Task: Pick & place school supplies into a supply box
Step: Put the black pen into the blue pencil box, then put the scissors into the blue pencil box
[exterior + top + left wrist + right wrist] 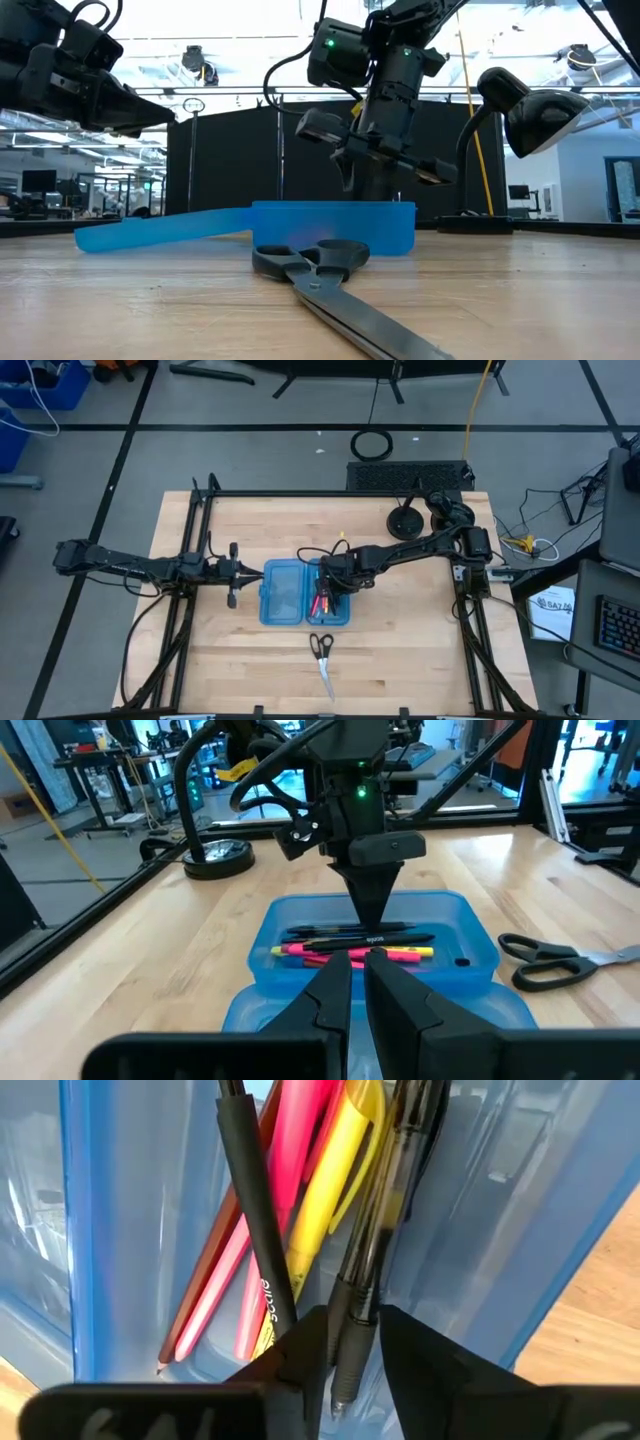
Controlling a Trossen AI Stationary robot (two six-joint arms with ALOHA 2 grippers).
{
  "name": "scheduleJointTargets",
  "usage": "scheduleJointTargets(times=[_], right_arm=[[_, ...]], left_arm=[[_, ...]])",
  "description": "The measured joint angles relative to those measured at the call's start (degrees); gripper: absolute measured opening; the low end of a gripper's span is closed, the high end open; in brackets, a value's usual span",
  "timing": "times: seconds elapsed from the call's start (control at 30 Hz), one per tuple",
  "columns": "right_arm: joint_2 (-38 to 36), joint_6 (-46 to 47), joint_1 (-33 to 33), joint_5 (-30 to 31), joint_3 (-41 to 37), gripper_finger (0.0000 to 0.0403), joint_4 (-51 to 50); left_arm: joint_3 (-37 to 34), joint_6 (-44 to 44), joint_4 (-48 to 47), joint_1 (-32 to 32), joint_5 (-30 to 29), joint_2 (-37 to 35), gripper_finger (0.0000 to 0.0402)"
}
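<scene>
The translucent blue case [282, 595] lies open on the table. Its right half holds pink, red, yellow and black pens [322, 600] [350, 945]. My right gripper [333, 582] [355, 1345] points down into that half and is partly open around a black pen. The black-handled scissors [322, 653] [320, 270] lie flat on the table, nearer the near edge than the case. My left gripper [250, 572] [358, 982] hovers shut at the case's left edge and touches nothing. My right gripper has the black pen [350, 1315] loosely between its two parted fingers, close to the pen's pointed end [338, 1398]. The fingers [372, 915] come from above, pointing down, one on each side of the pen. The pen lies among the other pens in the case's right half.
A black desk lamp [405, 520] [530, 110] stands on the far right of the table. A dark mat [405, 475] lies beyond the far edge. Black frame rails run along the table's left and right sides. Bare wood shows around the scissors.
</scene>
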Motion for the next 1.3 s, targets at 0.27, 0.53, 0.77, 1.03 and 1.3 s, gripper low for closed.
scheduleJointTargets(times=[0.27, 0.53, 0.77, 1.03, 1.3], right_arm=[[-4.0, -6.0, 0.2, 3.4, -0.1, 0.0092, 0.1], [-12.9, -26.9, 1.9, 13.9, -0.1, 0.0093, 0.3], [-18.6, -62.0, 9.0, 33.6, -3.4, 0.0091, 11.2], [-22.5, -80.1, 9.5, 23.2, -16.7, 0.0007, 33.1], [-23.5, -82.1, 9.9, 17.3, -33.5, 0.0002, 53.6]], left_arm=[[0.0, -0.7, -0.2, 0.0, 0.0, 0.0, 0.0037], [0.0, -0.5, -0.5, -0.1, 0.0, 0.0, 0.0037], [0.0, -3.8, 1.7, -0.1, -0.2, 0.0, 0.0037], [0.0, -3.7, 3.1, 0.0, -0.2, 0.0, 0.0037], [0.0, -11.4, -3.0, -0.6, 2.8, 0.0, 0.0037]])
